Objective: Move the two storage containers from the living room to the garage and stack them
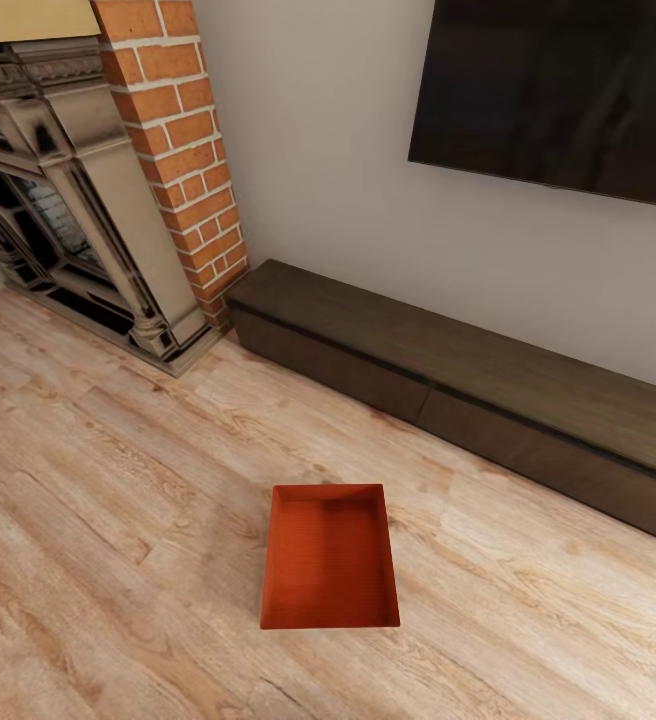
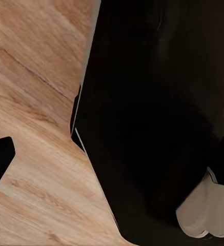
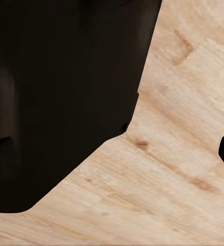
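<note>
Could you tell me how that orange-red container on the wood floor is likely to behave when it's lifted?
The container looks empty, so probably light. Its thin walls may flex under a one-sided grip. Its flat base sits squarely on the wood floor, so it should slide, not roll.

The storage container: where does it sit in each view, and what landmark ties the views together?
Head view: storage container at lower centre, on the plank floor.
Left wrist view: not in it.
Right wrist view: not in it.
Shared landmark: the light wood plank floor.
</note>
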### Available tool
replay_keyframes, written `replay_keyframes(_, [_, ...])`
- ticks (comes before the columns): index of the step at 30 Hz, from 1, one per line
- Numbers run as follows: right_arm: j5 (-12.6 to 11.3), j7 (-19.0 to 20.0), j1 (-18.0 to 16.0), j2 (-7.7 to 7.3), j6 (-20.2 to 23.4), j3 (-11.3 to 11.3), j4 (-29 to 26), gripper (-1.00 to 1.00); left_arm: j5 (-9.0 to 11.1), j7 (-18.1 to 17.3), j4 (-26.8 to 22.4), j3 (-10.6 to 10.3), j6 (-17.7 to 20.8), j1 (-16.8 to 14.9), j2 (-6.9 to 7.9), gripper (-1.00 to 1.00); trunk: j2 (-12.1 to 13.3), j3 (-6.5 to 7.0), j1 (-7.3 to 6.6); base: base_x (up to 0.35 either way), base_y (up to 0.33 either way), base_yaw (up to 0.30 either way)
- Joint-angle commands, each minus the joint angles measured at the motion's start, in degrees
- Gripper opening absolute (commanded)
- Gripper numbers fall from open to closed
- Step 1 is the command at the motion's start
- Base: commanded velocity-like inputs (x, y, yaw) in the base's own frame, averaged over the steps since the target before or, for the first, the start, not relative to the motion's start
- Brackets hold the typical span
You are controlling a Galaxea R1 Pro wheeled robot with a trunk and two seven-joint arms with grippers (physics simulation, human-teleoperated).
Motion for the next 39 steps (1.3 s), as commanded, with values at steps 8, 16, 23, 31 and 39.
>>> replay_keyframes(8, [-0.4,-0.4,-0.8,0.91,10.2,0.0,-17.0,1.00,-0.2,3.2,-14.1,-0.6,0.9,-0.4,1.34,1.00,0.0,-0.03,0.00,0.000,0.000,0.000])
replay_keyframes(16, [-0.3,-1.4,-10.0,3.06,11.0,-0.1,-17.5,1.00,-0.5,12.0,-17.8,-0.6,6.6,-1.5,1.37,1.00,0.0,-0.03,0.00,0.000,0.000,0.000])
replay_keyframes(23, [-0.7,-8.4,-19.7,5.27,10.6,-2.1,-17.3,1.00,-1.1,13.0,-24.7,-0.7,15.8,-6.7,1.30,1.00,0.0,-0.03,0.00,0.000,0.000,0.000])
replay_keyframes(31, [-0.8,-11.1,-28.2,7.94,10.7,-3.2,-17.2,1.00,-1.1,13.4,-34.6,-0.6,27.3,-12.7,0.94,1.00,0.0,-0.03,0.00,0.000,0.000,0.000])
replay_keyframes(39, [-0.6,-11.4,-33.3,7.94,10.9,-6.6,-17.6,1.00,-1.0,14.2,-32.3,-0.6,30.0,-24.9,-2.52,1.00,0.0,-0.03,0.00,0.000,0.000,0.000])
